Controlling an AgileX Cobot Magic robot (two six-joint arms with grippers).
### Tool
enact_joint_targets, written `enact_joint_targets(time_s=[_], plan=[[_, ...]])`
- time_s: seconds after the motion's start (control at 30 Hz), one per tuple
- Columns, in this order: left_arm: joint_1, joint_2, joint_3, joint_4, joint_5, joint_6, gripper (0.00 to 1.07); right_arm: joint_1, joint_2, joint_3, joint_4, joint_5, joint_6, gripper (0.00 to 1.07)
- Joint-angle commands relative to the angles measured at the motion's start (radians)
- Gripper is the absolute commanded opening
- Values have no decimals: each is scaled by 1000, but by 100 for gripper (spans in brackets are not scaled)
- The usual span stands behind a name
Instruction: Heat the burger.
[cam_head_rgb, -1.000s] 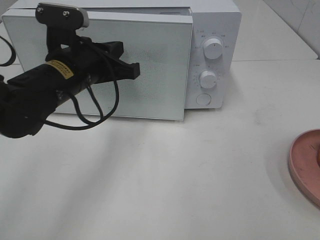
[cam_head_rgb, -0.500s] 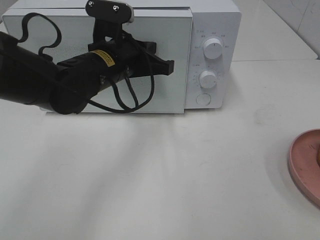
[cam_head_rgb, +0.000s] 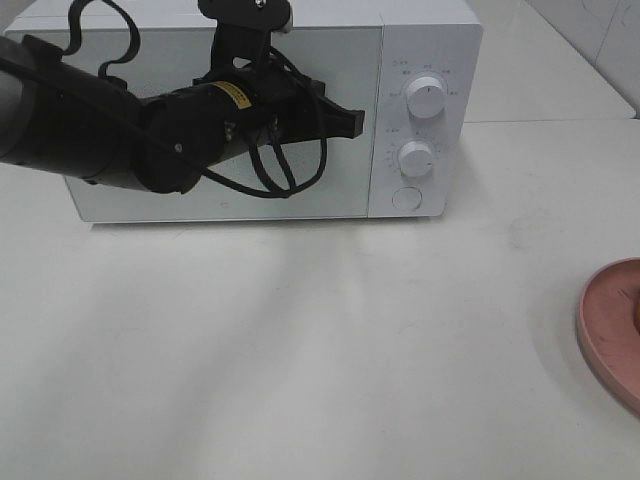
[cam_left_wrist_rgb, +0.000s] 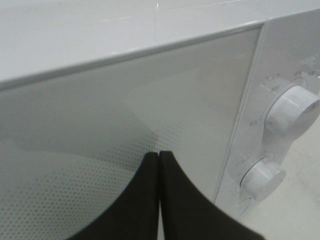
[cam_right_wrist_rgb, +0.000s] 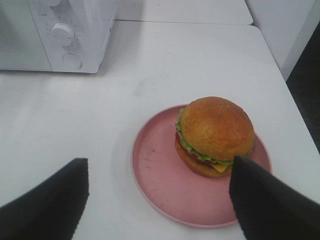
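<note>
On the white table (cam_head_rgb: 330, 350), near right, the burger (cam_right_wrist_rgb: 215, 136) sits on its pink plate (cam_right_wrist_rgb: 160, 170), under the released right gripper (cam_right_wrist_rgb: 157, 200). Near the control panel, the clenched left gripper (cam_left_wrist_rgb: 159, 165) meets the white microwave (cam_head_rgb: 430, 60) door.

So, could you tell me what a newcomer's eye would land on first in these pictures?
Probably the black left gripper, shut, stretched across the closed door of the white microwave at the back of the table. Next comes the burger, sitting toward one side of its pink plate near the table's right edge, framed by the open right gripper.
</note>
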Motion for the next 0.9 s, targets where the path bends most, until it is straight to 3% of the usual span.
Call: enact_joint_targets(time_s=[0.03, 0.17, 0.23, 0.27, 0.3, 0.33, 0.37, 0.4, 0.43, 0.47, 0.6, 0.73, 0.8, 0.9], plan=[[25, -54, -16, -52, 123, -6, 0, -6, -27, 3, 1, -5, -5, 75], [25, -92, -16, -52, 262, -6, 1, -6, -27, 3, 2, -5, -5, 75], [25, -133, -16, -54, 462, -6, 20, -6, -27, 3, 2, -5, -5, 75], [25, -133, -16, -54, 462, -6, 20, -6, -27, 3, 2, -5, -5, 75], [25, -151, -16, -54, 583, -6, 45, -6, -27, 3, 2, -5, -5, 75], [25, -151, -16, -54, 583, -6, 45, -6, -27, 3, 2, -5, -5, 75], [25, -161, -16, -56, 676, -9, 78, -6, -27, 3, 2, -5, -5, 75], [25, -165, -16, -57, 725, -9, 92, -6, -27, 3, 2, -5, -5, 75], [25, -165, -16, -57, 725, -9, 92, -6, -27, 3, 2, -5, -5, 75], [25, -176, -16, -57, 827, -9, 101, -6, -27, 3, 2, -5, -5, 75], [25, -200, -16, -53, 964, -7, 100, -6, -27, 3, 2, -5, -5, 75], [26, -248, -16, -9, 1253, -6, 99, -6, -27, 3, 2, -5, -5, 75], [26, -258, -16, 4, 1307, -10, 99, -6, -27, 3, 2, -5, -5, 75], [48, -292, -16, 23, 1477, -74, 99, -6, -27, 3, 2, -5, -5, 75]])
